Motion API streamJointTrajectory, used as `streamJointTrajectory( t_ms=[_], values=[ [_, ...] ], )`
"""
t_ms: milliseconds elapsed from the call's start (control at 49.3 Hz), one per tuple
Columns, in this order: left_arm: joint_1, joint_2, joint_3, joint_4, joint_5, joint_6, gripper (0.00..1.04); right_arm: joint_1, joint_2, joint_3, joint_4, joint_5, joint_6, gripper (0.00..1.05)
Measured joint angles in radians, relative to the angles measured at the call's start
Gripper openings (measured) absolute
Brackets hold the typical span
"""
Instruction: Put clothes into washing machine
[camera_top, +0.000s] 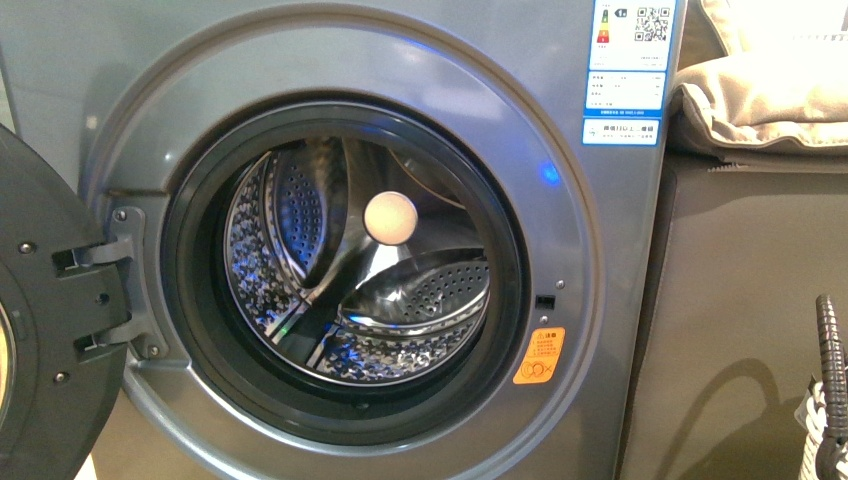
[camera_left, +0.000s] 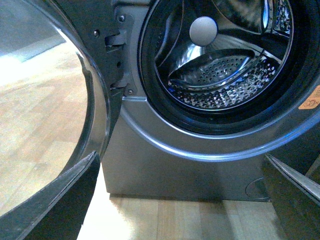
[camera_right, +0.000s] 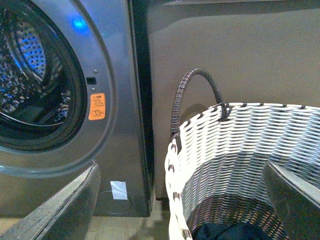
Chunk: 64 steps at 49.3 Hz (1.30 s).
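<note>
Silver-grey metal is filling the front view: the front-loading washing machine (camera_top: 400, 60) is standing with its round door (camera_top: 40, 330) hanging open at the left, baring the perforated steel drum (camera_top: 290, 290). An orange warning sticker (camera_top: 539, 356) is sitting at the porthole's lower right. Folded beige fabric (camera_top: 760, 90) is lying on the brown-grey cabinet (camera_top: 740, 300) alongside.

From the left wrist, the left jaws are standing wide apart, gripping nothing, facing the machine's lower front above a pale wooden floor (camera_left: 40, 125).

From the right wrist, the right jaws are likewise gaping and gripping nothing, pointing into a white woven basket (camera_right: 240, 145) with a dark loop handle (camera_right: 195, 85), near the machine. The dark navy-blue garment (camera_right: 230, 232) is lying at the basket's bottom.
</note>
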Motion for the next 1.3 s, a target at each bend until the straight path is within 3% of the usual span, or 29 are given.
streamJointTrajectory(
  t_ms=[689, 831, 953, 1095, 1297],
  values=[
    [0.000, 0.000, 0.000, 0.000, 0.000, 0.000, 0.98, 0.000, 0.000, 0.000, 0.000, 0.000, 0.000, 0.97],
    [0.000, 0.000, 0.000, 0.000, 0.000, 0.000, 0.98, -0.148, 0.125, 0.014, 0.113, -0.294, 0.071, 0.97],
    [0.000, 0.000, 0.000, 0.000, 0.000, 0.000, 0.98, -0.269, 0.272, 0.060, 0.254, -0.424, 0.104, 0.97],
    [0.000, 0.000, 0.000, 0.000, 0.000, 0.000, 0.98, -0.321, 0.432, 0.127, 0.392, -0.480, 0.117, 0.97],
    [0.000, 0.000, 0.000, 0.000, 0.000, 0.000, 0.98, -0.340, 0.764, 0.266, 0.544, -0.457, 0.116, 0.97]
  ],
)
